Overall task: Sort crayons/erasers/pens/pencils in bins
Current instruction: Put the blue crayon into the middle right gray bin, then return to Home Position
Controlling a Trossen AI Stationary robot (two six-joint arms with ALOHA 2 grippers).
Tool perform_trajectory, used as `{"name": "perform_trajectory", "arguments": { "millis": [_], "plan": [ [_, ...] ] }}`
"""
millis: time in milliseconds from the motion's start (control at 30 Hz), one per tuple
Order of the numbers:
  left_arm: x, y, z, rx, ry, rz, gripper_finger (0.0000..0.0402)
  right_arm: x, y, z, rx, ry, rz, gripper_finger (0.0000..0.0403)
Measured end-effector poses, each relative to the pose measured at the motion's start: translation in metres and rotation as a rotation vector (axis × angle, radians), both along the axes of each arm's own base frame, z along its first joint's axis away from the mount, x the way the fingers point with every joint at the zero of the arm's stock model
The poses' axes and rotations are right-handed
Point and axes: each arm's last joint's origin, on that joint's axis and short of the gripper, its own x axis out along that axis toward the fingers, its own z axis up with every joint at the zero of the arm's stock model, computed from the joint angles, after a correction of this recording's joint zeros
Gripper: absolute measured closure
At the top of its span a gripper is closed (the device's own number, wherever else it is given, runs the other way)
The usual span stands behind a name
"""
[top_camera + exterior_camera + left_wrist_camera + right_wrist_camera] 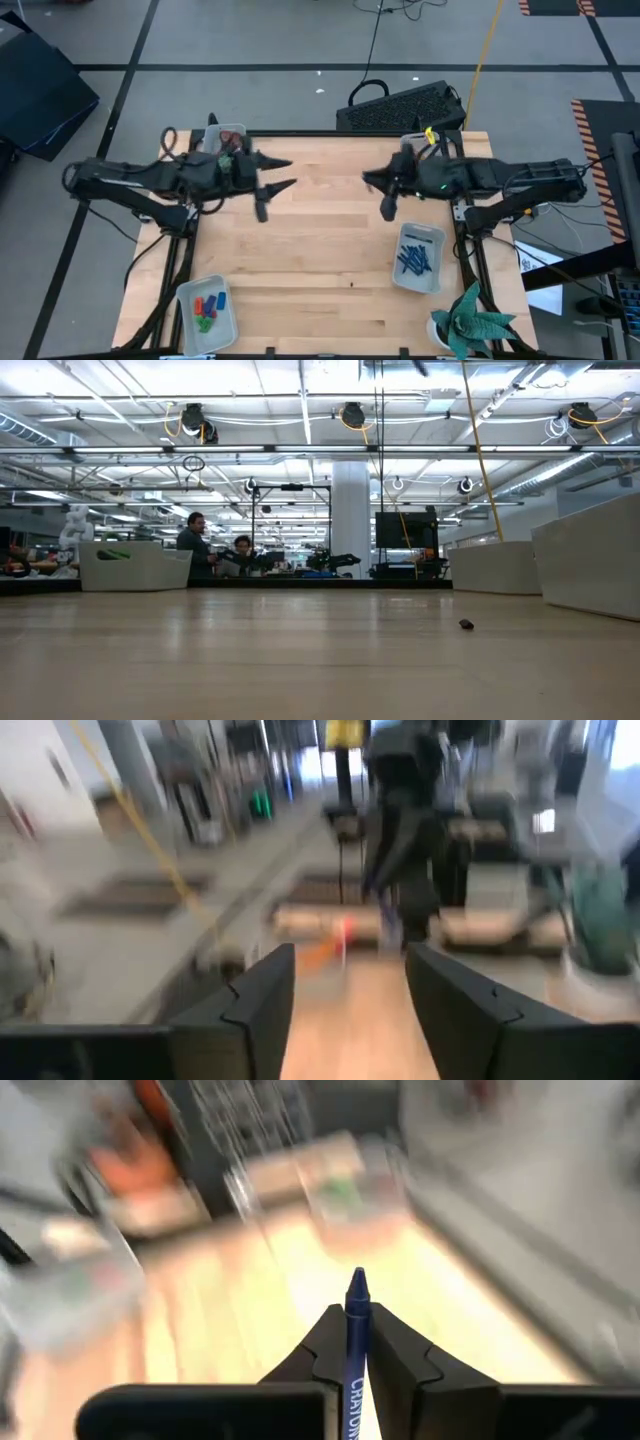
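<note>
A: Crayon [355, 1342], blue, is clamped between the right gripper's [356, 1342] fingers, tip pointing out past them. Start with the high view?

B: From above, the right gripper [384, 196] hangs over the table [320, 240] at about two o'clock from the centre, with the bin of blue crayons just below it at four o'clock. The bin with the erasers [207, 311], red, green and blue, sits far off at seven o'clock. The left gripper [277, 175] is at ten o'clock, fingers spread apart, holding nothing. A third bin [226, 137] peeks out behind the left arm.

A: Low view?

B: Bare wood, a small dark speck on it, people [215, 555] in the room behind. No gripper shows there.

A: Wrist views?

B: The left one shows its own fingers [255, 1005] wide open, the right arm beyond. The right one shows the crayon pinched mid-shaft on its paper label.

A: Handling?

B: I'd judge it light, stiff but brittle; waxy where bare, so the paper wrap gives the better hold. A gentle squeeze should do, since a hard one could snap it.
</note>
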Motion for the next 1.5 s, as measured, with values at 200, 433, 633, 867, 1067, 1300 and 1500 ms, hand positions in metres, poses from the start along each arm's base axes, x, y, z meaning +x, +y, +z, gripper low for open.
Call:
{"name": "perform_trajectory", "arguments": {
  "millis": [200, 433, 633, 867, 1067, 1300, 1500],
  "plan": [
    [-0.034, 0.004, -0.024, -0.192, 0.253, 0.027, 0.0201, -0.029, 0.007, -0.064, 0.252, 0.431, -0.198, 0.0383],
    [-0.05, 0.004, -0.069, -0.306, 0.352, 0.069, 0.0241, -0.049, 0.035, -0.137, 0.532, 0.621, -0.326, 0.0386],
    [-0.054, 0.005, -0.107, -0.349, 0.436, 0.13, 0.0268, -0.07, 0.053, -0.18, 0.705, 0.681, -0.504, 0.0386],
    [-0.054, 0.001, -0.142, -0.479, 0.515, 0.087, 0.0268, -0.086, 0.053, -0.207, 0.765, 0.739, -0.656, 0.0323],
    [-0.059, -0.008, -0.149, -0.332, 0.42, -0.108, 0.0268, -0.086, 0.05, -0.174, 0.736, 0.64, -0.454, 0.0251],
    [-0.088, -0.001, -0.17, -0.264, 0.195, -0.15, 0.0268, -0.088, 0.048, -0.119, 0.497, 0.238, 0.116, 0.0259],
    [-0.1, 0.0, -0.193, -0.374, 0.146, -0.14, 0.0268, -0.1, 0.044, -0.094, 0.421, 0.066, 0.357, 0.0268]
  ]
}}
